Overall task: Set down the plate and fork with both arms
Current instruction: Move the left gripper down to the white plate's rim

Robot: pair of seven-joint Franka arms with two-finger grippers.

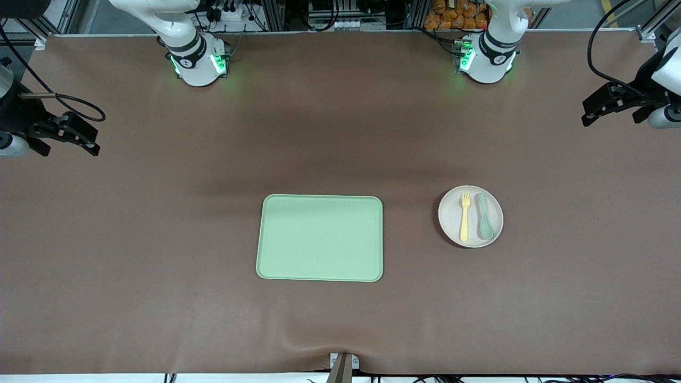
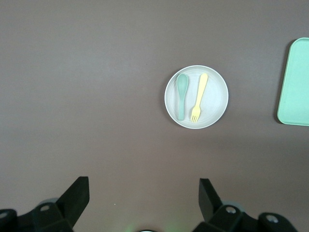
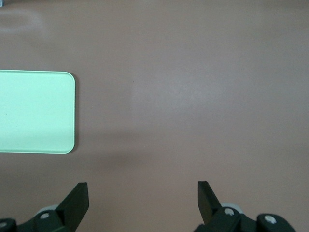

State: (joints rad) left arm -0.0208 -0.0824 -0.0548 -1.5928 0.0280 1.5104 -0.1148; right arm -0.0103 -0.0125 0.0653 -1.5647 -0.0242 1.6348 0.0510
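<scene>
Front view is showing the plate (image 1: pixel 471 216) sitting on the brown worktop (image 1: pixel 159 239) toward my left arm's end, beside the green tray (image 1: pixel 320 238), with the fork (image 1: pixel 465 216) and spoon (image 1: pixel 483 215) lying side by side on it. My left end effector (image 1: pixel 601 105) and right end effector (image 1: pixel 80 137) are both hanging released and empty over the worktop's two ends, each arm waiting.

Loads of open brown table (image 1: pixel 159 239) all round. Only the green tray (image 1: pixel 320 238) sits mid-table, with the plate (image 1: pixel 471 216) at its 3 o'clock, a clear gap between them. Fork (image 1: pixel 465 216) and spoon (image 1: pixel 484 215) lie side by side on the plate, barely apart, so it's tight between them. Both grippers (image 1: pixel 596 109) (image 1: pixel 85 141) hang wide open over the table ends, nothing beneath.
</scene>
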